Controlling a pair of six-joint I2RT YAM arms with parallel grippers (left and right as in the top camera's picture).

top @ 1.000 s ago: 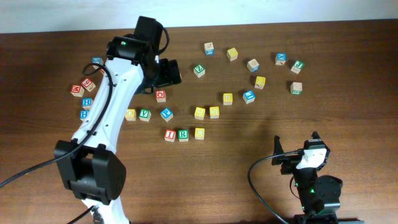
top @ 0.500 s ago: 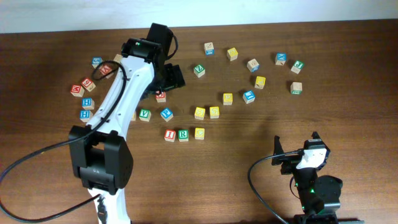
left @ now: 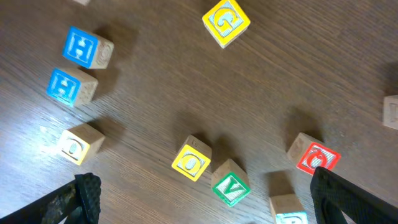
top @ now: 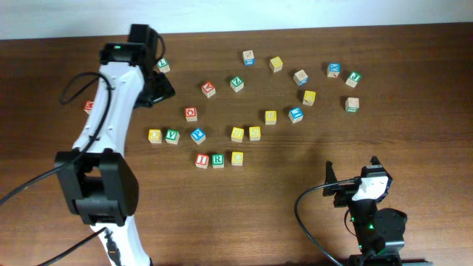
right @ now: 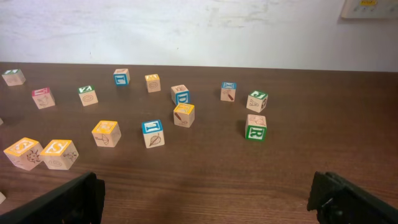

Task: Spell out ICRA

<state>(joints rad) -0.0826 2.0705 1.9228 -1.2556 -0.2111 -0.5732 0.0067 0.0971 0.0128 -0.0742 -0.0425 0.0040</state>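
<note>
Many small lettered wooden cubes lie scattered on the brown table. A short row stands in front of the middle: a red I block, a green R block and a yellow block. A red block lies alone at the back. My left gripper is at the far left back, open and empty. In the left wrist view, the left gripper hangs above a yellow O block and a green V block. My right gripper rests open and empty at the front right.
Two blue H blocks and a yellow G block lie to the left. More cubes are spread across the back right, among them a green block and a blue block. The white wall runs along the far edge.
My left arm has swung from the back middle over to the far left. The red block at the back now shows where the gripper was. The right arm has not moved.
</note>
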